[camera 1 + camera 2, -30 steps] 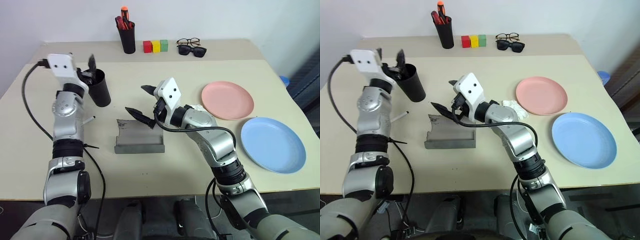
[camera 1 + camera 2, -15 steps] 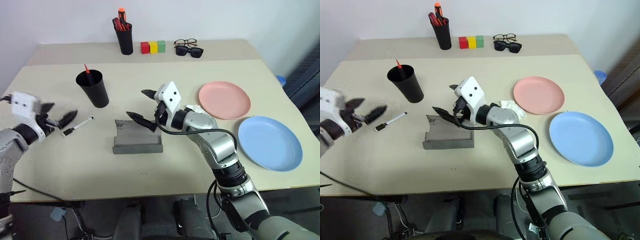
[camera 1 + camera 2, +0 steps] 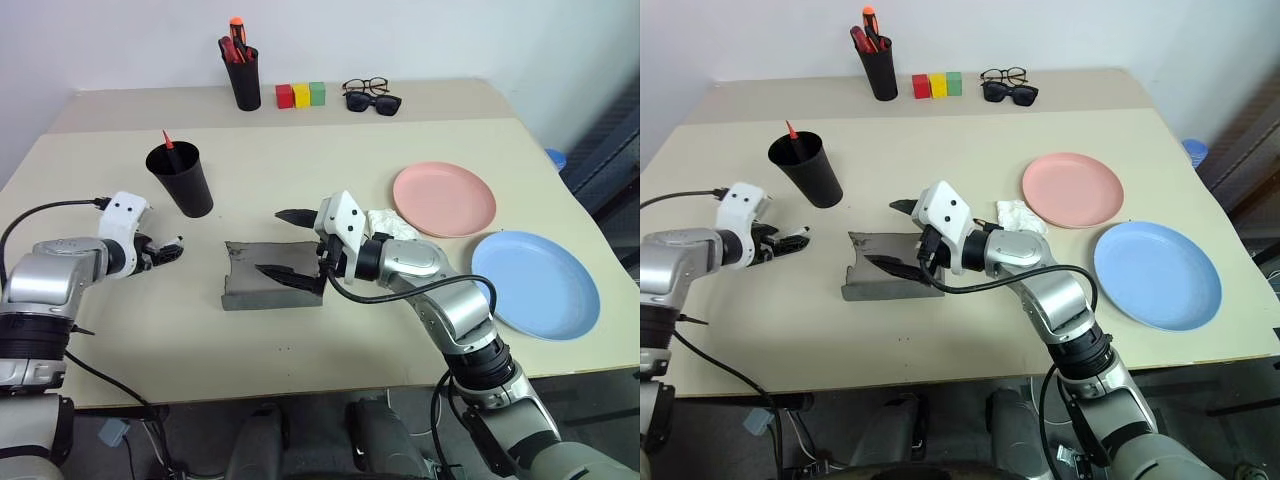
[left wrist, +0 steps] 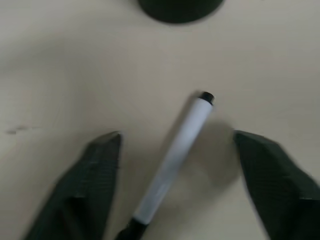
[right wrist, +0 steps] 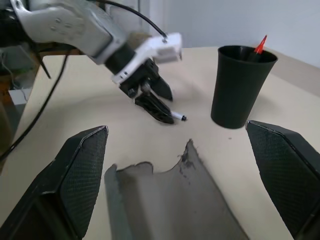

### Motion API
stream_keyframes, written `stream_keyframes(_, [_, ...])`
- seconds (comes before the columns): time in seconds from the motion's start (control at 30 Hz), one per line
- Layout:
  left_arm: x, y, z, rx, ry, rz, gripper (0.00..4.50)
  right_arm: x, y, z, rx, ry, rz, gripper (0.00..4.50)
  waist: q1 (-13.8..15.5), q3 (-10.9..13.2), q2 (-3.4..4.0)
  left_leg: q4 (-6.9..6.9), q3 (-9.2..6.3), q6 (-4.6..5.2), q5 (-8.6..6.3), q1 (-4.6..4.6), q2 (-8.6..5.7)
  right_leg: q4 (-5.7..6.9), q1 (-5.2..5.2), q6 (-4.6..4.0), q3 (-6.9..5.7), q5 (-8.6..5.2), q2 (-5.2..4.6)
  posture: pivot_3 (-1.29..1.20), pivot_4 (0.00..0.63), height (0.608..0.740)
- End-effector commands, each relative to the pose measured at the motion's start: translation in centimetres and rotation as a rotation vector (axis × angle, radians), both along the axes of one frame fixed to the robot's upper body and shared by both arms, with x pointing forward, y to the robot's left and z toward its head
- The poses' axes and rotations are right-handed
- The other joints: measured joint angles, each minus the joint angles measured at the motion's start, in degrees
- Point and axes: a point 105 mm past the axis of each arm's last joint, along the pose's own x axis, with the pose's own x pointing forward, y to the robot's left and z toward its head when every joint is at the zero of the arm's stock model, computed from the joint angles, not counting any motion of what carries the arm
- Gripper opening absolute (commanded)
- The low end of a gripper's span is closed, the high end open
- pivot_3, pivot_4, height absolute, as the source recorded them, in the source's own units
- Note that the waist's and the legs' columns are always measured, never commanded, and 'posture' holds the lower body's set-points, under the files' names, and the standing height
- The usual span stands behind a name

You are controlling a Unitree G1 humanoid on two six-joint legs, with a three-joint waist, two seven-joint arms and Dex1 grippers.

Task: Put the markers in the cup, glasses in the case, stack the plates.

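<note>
White marker (image 4: 175, 160) cap end cut off; red marker (image 3: 168, 139) mostly hidden in cup (image 3: 182, 180)

A test lab: beige table (image 3: 420, 140) (staged toy blocks (image 3: 300, 95)) against white wall.

Case (image 5: 165, 205) open btwn R gripper (image 5: 187, 187) fingers; L gripper (image 5: 157, 102) over white marker (image 5: 176, 116); cup (image 5: 240, 85) w/ red marker (image 5: 260, 45).

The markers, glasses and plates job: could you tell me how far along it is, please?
Done: the red marker stands in the cup. In hand: the left gripper, fingers open, straddles the white marker on the table. Left: the glasses sit far from the open case, and the pink plate and blue plate lie unstacked.
</note>
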Motion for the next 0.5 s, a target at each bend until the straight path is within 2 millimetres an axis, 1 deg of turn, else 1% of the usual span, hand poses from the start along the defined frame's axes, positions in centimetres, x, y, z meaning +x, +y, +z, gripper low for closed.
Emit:
stream_keyframes(0.03, [0.0, 0.7, -0.1, 0.034, 0.018, 0.017, 1.60, -0.8, 0.2, 1.3, 0.034, -0.040, 0.017, 4.50, 0.0, 0.0, 0.00, 0.01, 0.00, 0.00, 0.00, 0.00, 0.00, 0.00, 0.00, 0.00, 0.00, 0.00, 0.00, 0.00, 0.150, 0.740])
stream_keyframes(0.13, [0.1, 1.1, 0.4, 0.041, -0.032, 0.018, 0.10, -0.8, 0.1, 1.3, 0.032, -0.040, 0.013, 4.50, 0.0, 0.0, 0.00, 0.02, 0.01, 0.00, 0.00, 0.00, 0.00, 0.00, 0.01, 0.00, 0.01, 0.00, -0.03, 0.00, 0.150, 0.740])
stream_keyframes(0.17, [0.1, 1.4, 0.8, 0.046, -0.055, 0.027, 0.04, -0.8, 0.1, 1.3, 0.031, -0.040, 0.012, 4.50, 0.0, 0.0, 0.00, 0.02, 0.01, 0.00, 0.00, 0.00, 0.00, 0.00, 0.01, 0.00, 0.01, 0.00, -0.03, 0.00, 0.150, 0.740])
stream_keyframes(0.2, [0.4, 1.8, 1.6, 0.037, -0.108, 0.052, 0.04, -0.7, 0.1, 1.3, 0.030, -0.040, 0.012, 4.50, 0.1, 0.0, 0.00, 0.01, 0.00, 0.00, 0.00, 0.00, 0.00, 0.00, 0.00, 0.00, 0.01, 0.00, -0.03, 0.00, 0.150, 0.740])
stream_keyframes(0.27, [1.1, 3.9, 5.7, -0.013, -0.382, 0.165, 0.04, -0.6, 0.0, 1.2, 0.028, -0.041, 0.012, 4.50, 0.2, 0.0, -0.03, 0.02, 0.00, 0.00, 0.00, -0.01, 0.01, 0.00, -0.01, 0.00, 0.00, 0.00, -0.05, 0.00, 0.150, 0.740])
stream_keyframes(0.3, [1.0, 5.2, 7.1, -0.032, -0.477, 0.243, 0.04, -0.6, 0.0, 1.2, 0.027, -0.041, 0.012, 4.50, 0.2, 0.0, -0.06, 0.05, -0.02, 0.00, 0.00, -0.06, 0.03, 0.01, -0.06, 0.00, -0.01, 0.00, -0.07, 0.00, 0.150, 0.740])
stream_keyframes(0.33, [0.9, 6.1, 7.8, -0.043, -0.528, 0.293, 0.04, -0.6, 0.0, 1.2, 0.027, -0.041, 0.012, 4.50, 0.2, 0.0, -0.10, 0.06, -0.02, 0.00, 0.00, -0.09, 0.04, 0.01, -0.09, 0.00, -0.01, 0.00, -0.08, 0.00, 0.150, 0.740])
stream_keyframes(0.37, [0.9, 6.4, 8.0, -0.046, -0.546, 0.318, 0.04, -0.6, 0.0, 1.2, 0.027, -0.041, 0.012, 4.50, 0.2, 0.0, -0.11, 0.06, -0.01, -0.01, 0.00, -0.11, 0.06, 0.01, -0.12, 0.00, -0.01, 0.01, -0.10, 0.00, 0.150, 0.740])
stream_keyframes(0.4, [0.6, 7.4, 9.4, -0.051, -0.633, 0.383, 0.04, -0.5, 0.0, 1.2, 0.027, -0.041, 0.015, 4.50, 0.2, 0.0, -0.11, 0.06, 0.00, 0.00, 0.00, -0.11, 0.04, 0.01, -0.12, 0.00, -0.01, 0.01, -0.12, 0.00, 0.150, 0.740])
stream_keyframes(0.43, [0.3, 7.9, 11.3, -0.067, -0.744, 0.436, 0.04, -0.5, 0.2, 1.3, 0.029, -0.040, 0.022, 4.50, 0.3, 0.0, -0.11, 0.04, 0.00, 0.00, 0.00, -0.11, 0.01, 0.01, -0.12, 0.00, -0.01, 0.01, -0.15, 0.00, 0.150, 0.740])
stream_keyframes(0.47, [0.0, 7.9, 13.2, -0.093, -0.848, 0.463, 0.04, -0.5, 0.3, 1.3, 0.030, -0.040, 0.028, 4.50, 0.4, -0.1, -0.13, 0.04, 0.00, 0.00, 0.00, -0.11, 0.00, 0.00, -0.12, 0.01, -0.01, 0.01, -0.18, 0.00, 0.150, 0.740])
stream_keyframes(0.5, [-0.2, 7.4, 14.8, -0.107, -0.940, 0.456, 0.04, -0.5, 0.4, 1.3, 0.031, -0.041, 0.033, 4.50, 0.7, -0.1, -0.16, 0.05, 0.00, 0.00, 0.00, -0.11, -0.01, 0.00, -0.11, 0.01, -0.01, 0.01, -0.20, 0.00, 0.150, 0.740])
